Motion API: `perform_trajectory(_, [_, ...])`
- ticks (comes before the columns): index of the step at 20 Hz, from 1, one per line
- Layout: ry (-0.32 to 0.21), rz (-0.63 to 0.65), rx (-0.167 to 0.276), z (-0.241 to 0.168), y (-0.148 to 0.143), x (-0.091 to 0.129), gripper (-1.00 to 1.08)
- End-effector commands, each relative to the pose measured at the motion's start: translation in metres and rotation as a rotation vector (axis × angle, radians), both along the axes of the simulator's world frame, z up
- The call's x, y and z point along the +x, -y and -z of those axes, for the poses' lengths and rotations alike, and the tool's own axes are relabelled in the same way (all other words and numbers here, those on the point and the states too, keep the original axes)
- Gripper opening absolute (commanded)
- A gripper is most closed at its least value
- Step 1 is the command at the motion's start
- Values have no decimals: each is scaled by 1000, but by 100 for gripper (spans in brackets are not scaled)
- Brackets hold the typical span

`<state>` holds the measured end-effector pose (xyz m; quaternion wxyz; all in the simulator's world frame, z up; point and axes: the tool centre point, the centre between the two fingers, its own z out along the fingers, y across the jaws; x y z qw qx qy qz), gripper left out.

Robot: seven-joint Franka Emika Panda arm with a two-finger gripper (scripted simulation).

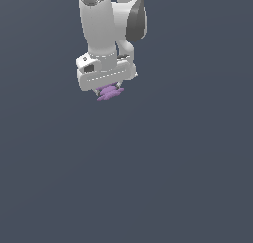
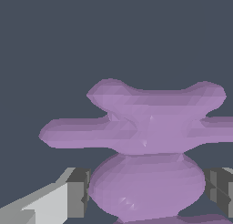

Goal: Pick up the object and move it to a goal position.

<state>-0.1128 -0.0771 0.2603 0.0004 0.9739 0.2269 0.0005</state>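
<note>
Gripper (image 1: 109, 90) points down beneath the white arm (image 1: 101, 24), high in the exterior view. Object (image 1: 109, 93), light purple, sits directly under the gripper body, prongs reaching only a little past the fingers.

Wrist view: object (image 2: 146, 148) fills the frame between the two grey pads (image 2: 78, 192), one on each side of its rounded lower bulge. Pads appear pressed against the bulge; jaws narrowed to the object's width, so it reads as held. No surface or shadow visible under the object, so it looks to be lifted clear, though height cannot be told.

No goal marker shows in either view.

Step in hand, by my reading: carry to goal. Doing it well:
- hold squeeze constant; the bulge is rounded and could roll between the pads
- move smoothly, no sharp turns of the wrist
- keep the gripper vertical so the prongs stay level
</note>
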Motion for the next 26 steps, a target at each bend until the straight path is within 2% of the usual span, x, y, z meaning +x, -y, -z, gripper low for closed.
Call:
perform_trajectory(1, [-1, 0, 1, -26, -2, -4, -100])
perform_trajectory(15, [-1, 0, 1, -162, -11, -22, -100])
perform_trajectory(26, [-1, 0, 1, -216, -14, -26, -100])
